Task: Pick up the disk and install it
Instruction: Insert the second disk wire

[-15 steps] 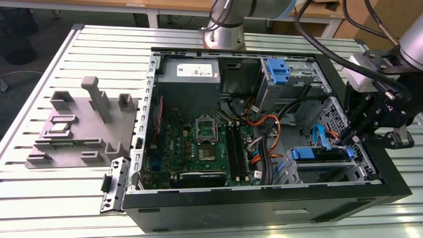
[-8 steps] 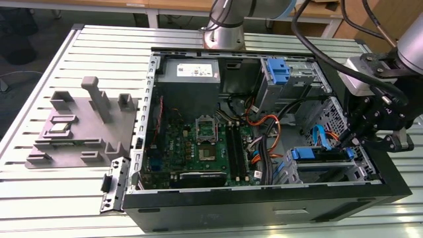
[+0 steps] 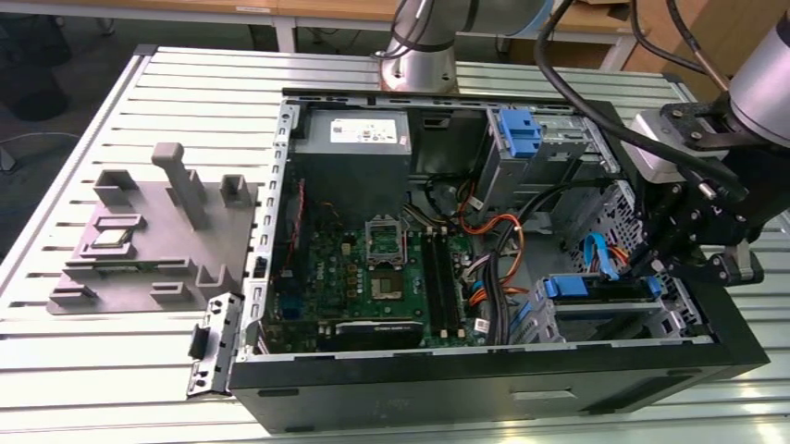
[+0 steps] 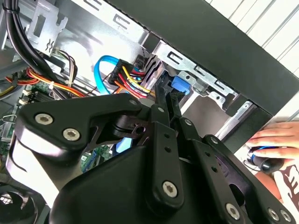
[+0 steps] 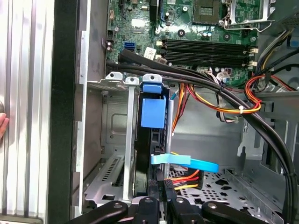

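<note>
The disk (image 5: 148, 140) stands on its edge in the drive cage (image 5: 114, 135) of the computer case (image 3: 494, 388), right under our gripper (image 5: 156, 184). In the first wrist view we see its blue carrier tab (image 5: 153, 112) and its dark side going down into the slot. The gripper's fingers (image 4: 163, 100) are close together, and they seem to be just at the near end of the disk, without holding it. We think the disk is set this way, thin side first, so it can slide straight along the cage rails.

It looks most of the way in, but we cannot tell if it has clicked into place.

There is not much room here. The silver cage wall (image 5: 128, 140) is just beside the disk on one side. On the other side, a blue flat cable (image 5: 187, 162) and a bunch of red, yellow and orange wires (image 5: 184, 179) sit very near the gripper. Thick black cables (image 5: 224, 91) cross past the far end of the disk, between it and the green board (image 5: 205, 28). The black edge of the case (image 4: 219, 51) is close to the gripper too.

A person's hand (image 4: 273, 140) rests outside the case, on the tabletop (image 3: 111, 370), well apart from the disk.
</note>
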{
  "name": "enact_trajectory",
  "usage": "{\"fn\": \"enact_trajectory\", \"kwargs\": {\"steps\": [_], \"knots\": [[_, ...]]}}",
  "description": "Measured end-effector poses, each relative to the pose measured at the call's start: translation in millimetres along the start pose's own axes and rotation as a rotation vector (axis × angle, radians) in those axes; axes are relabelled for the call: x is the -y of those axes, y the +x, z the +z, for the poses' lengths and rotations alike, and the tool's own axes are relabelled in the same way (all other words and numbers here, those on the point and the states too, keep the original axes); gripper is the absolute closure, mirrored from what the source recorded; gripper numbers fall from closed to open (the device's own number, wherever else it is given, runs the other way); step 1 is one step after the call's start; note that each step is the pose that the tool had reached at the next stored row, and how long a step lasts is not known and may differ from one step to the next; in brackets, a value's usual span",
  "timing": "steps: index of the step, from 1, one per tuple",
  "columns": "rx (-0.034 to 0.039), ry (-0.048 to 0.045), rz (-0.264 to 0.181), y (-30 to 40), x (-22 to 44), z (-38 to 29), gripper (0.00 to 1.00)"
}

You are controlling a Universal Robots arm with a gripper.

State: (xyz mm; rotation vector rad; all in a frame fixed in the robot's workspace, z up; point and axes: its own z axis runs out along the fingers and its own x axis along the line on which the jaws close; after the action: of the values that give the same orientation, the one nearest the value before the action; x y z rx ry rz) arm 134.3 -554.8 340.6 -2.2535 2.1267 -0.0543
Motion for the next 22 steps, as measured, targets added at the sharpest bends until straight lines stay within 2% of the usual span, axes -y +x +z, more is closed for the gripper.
{"fn": "enact_trajectory", "kwargs": {"steps": [14,22], "knots": [[-0.0005,0.0,0.01,1.9,-0.4,1.6,0.84],[-0.0003,0.0001,0.012,1.8,-2.8,3.0,0.84]]}}
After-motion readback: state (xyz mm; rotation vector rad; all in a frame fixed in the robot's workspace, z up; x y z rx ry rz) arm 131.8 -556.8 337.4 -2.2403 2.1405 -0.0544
